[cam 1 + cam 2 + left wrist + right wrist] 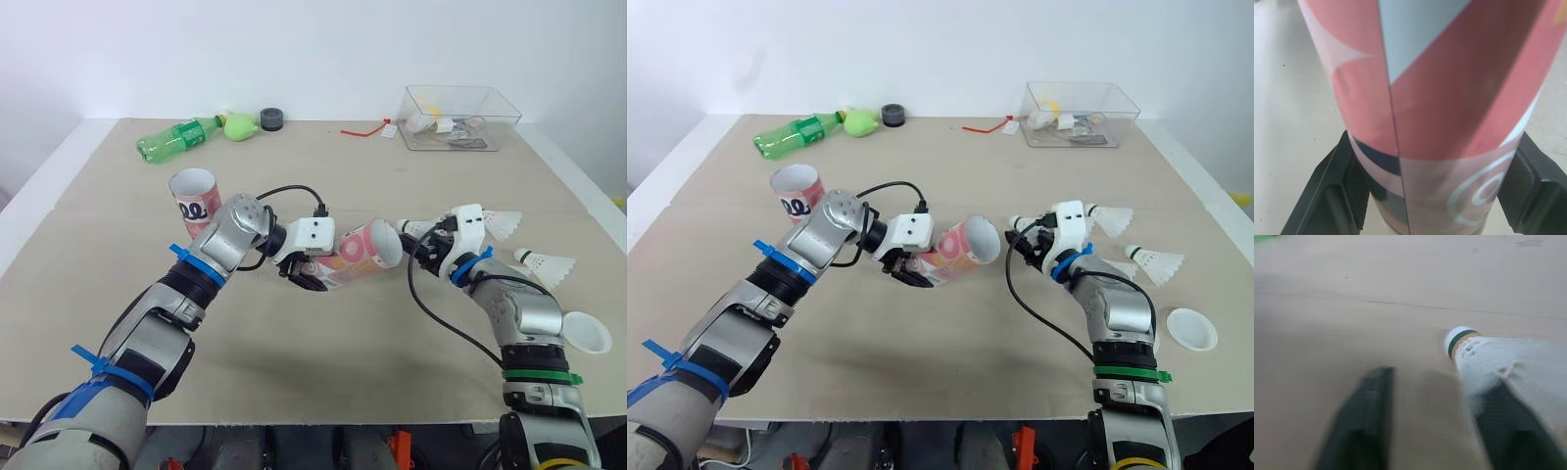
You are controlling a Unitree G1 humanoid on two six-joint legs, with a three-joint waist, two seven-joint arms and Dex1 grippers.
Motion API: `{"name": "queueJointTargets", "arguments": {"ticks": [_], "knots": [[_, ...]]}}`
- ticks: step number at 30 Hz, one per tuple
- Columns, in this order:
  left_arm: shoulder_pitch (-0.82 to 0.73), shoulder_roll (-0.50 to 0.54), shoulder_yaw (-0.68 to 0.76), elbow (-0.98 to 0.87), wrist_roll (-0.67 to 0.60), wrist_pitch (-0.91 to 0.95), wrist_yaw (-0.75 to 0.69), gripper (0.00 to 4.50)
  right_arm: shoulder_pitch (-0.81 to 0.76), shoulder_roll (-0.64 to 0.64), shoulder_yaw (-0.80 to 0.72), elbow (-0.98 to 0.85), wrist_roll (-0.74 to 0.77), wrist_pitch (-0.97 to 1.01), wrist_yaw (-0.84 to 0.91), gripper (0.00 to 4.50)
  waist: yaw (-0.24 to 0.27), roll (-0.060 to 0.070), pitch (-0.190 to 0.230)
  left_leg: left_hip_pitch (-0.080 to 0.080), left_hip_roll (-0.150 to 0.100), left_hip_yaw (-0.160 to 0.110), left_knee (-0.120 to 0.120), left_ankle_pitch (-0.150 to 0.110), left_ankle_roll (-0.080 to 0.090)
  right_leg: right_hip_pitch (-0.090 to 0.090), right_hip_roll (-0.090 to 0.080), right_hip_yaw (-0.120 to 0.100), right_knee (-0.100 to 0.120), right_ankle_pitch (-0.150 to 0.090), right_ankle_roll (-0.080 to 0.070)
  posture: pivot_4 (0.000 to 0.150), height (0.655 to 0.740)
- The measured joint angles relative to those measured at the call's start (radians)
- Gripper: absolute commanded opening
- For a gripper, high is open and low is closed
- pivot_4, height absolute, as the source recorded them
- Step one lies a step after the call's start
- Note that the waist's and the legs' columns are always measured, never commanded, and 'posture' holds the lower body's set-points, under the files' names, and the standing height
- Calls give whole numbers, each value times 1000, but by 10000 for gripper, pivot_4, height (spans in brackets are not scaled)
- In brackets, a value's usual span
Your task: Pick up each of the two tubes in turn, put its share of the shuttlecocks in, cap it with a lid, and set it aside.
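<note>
**Pink tube in the left gripper, shuttlecock by the right one**

Head view: the pink tube point(358, 253) is tipped on its side near mid-table point(323, 372), its open white mouth facing the right gripper point(423, 247). The left gripper point(309, 274) is clamped near the tube's other end.

Left wrist: both fingers point(1337, 191) press the tube's sides.

Right wrist: the fingers are spread wide with a shuttlecock point(1469, 350) against one. Can't tell if it's actually held.

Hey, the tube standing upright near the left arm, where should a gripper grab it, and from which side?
Probably around its round wall at about mid-height, coming in level from the robot's side. The standing tube is upright with its open mouth up, so a side grip leaves the mouth free for filling, much as the left gripper clamps the held tube across its body.
</note>
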Motion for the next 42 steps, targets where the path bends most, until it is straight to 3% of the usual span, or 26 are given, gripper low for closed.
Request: {"name": "queueJointTargets", "arguments": {"ticks": [2, 13, 17, 23, 26, 34, 42], "knots": [[2, 0, 0, -3, 0, 1, 6, 29946, -4, 2, 3, 13, -7, -6, 0, 862, 0, 0, 0, 0, 0, 0, 0, 0, 0, 0, 0, 0, 0, 0, 0, 1500, 7400], [2, 0, 5, 11, -3, -5, 7, 29946, -12, -34, 11, 26, -40, -68, 65, 862, 0, 0, 0, 0, 0, 0, 0, 0, 0, 0, 0, 0, 0, 1, 0, 1500, 7400], [-6, -2, 5, 40, -5, -20, 5, 29946, -8, -152, 49, -44, -67, -199, 207, 862, 0, 0, 0, 0, 0, 0, 0, 0, 0, 0, 0, 0, 0, 1, 1, 1500, 7400], [-42, -5, 6, 122, -6, -48, 8, 29946, -31, -462, 69, -166, -83, -493, 574, 862, -2, 0, 1, 4, 4, 1, 0, 1, 0, 2, 3, 0, -1, 0, 2, 1500, 7400], [-56, -7, 8, 159, -6, -59, 11, 29946, -57, -532, 70, -202, -78, -550, 673, 862, -3, -1, 1, 8, 8, 3, 0, 1, -1, 5, 6, -1, -2, -1, -1, 1500, 7400], [-67, -17, 16, 200, -3, -71, 20, 29946, -91, -547, 107, -421, 7, -466, 739, 862, 3, -1, 1, 9, 14, 4, 0, 5, -7, 4, 7, -2, -2, 3, -14, 1500, 7400], [-67, -18, 22, 201, -2, -62, 18, 29946, -91, -525, 134, -384, -52, -518, 725, 862, 3, -1, 2, 8, 14, 7, -1, 5, -7, 1, 7, -1, -2, 4, -15, 1500, 7400]]}}
